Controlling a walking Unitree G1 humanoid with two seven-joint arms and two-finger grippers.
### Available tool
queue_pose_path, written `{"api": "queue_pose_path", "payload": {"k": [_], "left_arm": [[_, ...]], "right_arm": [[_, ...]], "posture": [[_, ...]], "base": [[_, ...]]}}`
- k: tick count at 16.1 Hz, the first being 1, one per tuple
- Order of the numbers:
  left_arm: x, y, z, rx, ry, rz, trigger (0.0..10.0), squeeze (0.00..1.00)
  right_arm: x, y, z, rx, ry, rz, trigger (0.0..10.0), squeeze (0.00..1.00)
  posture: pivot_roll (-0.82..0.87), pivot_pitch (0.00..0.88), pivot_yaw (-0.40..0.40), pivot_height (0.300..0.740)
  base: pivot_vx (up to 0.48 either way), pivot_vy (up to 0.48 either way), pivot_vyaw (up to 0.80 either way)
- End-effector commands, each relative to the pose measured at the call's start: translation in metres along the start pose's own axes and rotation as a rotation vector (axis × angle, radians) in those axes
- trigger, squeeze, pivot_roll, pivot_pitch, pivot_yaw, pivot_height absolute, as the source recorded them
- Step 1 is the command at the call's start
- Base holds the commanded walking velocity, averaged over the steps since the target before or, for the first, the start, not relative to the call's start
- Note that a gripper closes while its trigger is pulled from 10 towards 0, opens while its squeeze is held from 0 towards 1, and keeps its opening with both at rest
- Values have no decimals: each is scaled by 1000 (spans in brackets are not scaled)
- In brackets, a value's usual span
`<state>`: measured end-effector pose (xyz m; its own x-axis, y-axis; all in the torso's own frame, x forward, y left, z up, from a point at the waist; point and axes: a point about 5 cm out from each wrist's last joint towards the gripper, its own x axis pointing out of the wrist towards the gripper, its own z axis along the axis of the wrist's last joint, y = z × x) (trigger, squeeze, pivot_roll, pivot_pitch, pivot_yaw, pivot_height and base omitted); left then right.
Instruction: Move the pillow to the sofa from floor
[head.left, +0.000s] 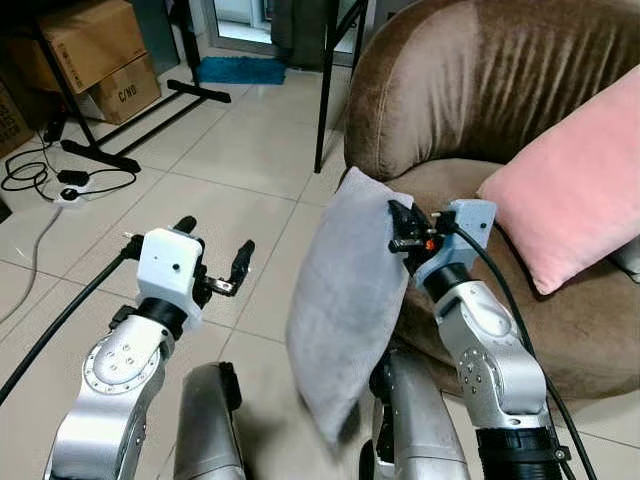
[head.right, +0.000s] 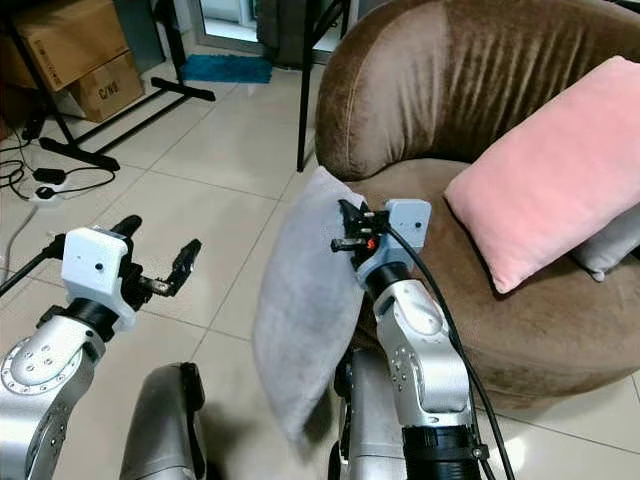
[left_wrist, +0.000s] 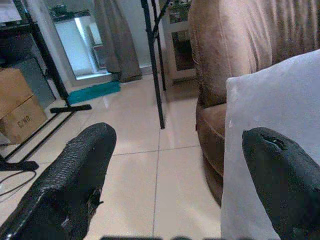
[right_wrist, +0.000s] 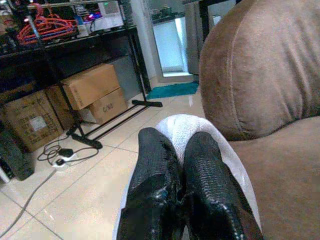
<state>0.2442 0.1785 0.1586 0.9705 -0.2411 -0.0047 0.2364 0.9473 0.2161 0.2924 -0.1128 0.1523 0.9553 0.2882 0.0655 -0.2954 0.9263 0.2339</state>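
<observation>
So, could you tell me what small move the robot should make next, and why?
Probably carry the grey pillow rightward over the sofa seat. The right hand is shut on its top edge and the pillow hangs beside the sofa's front, clear of the floor; the left hand is open, apart from it.

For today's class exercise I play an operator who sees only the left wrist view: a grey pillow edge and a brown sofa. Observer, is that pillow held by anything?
Observer: Yes. The right tool is shut on the grey pillow, pinching its upper edge.
Operator: Is the pillow off the floor?
Observer: It hangs from that grip in front of the sofa; its lower corner is hidden near the robot's body, so I cannot tell.
Operator: Is the sofa seat free?
Observer: Partly. A pink pillow leans on the seat's right side.
Operator: And my own tool?
Observer: The left tool is open, left of the grey pillow, not touching it.
</observation>
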Motion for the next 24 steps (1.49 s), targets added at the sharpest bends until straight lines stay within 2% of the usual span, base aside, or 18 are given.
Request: {"api": "queue_pose_path", "payload": {"k": [1,4,6,9,13,19,24], "left_arm": [[1,2,1,12,-6,15,10000,0],[1,3,-2,9,-5,37,10000,0],[5,2,1,25,-14,22,10000,0],[4,3,-1,18,-11,47,10000,0],[7,2,-2,37,-9,34,10000,0],[10,4,0,64,-11,19,10000,0],[13,3,0,64,-16,8,10000,0]], "right_arm": [[0,5,11,-24,-39,12,10000,0],[0,5,9,-13,-20,-3,10000,0],[2,7,14,37,-25,18,10000,0],[3,9,16,56,-18,42,10000,0],[4,4,19,36,-21,13,10000,0],[8,5,29,29,-78,5,10000,0],[7,2,30,25,-81,-13,10000,0]], "posture": [[-55,0,3,532],[-45,0,1,562],[-35,0,-16,587],[-32,0,-29,612],[-39,0,-28,647],[-44,0,-9,707],[-49,0,-8,737]], "base": [[0,0,0],[0,0,0],[0,0,0],[0,0,0],[0,0,0],[0,0,0],[0,0,0]]}}
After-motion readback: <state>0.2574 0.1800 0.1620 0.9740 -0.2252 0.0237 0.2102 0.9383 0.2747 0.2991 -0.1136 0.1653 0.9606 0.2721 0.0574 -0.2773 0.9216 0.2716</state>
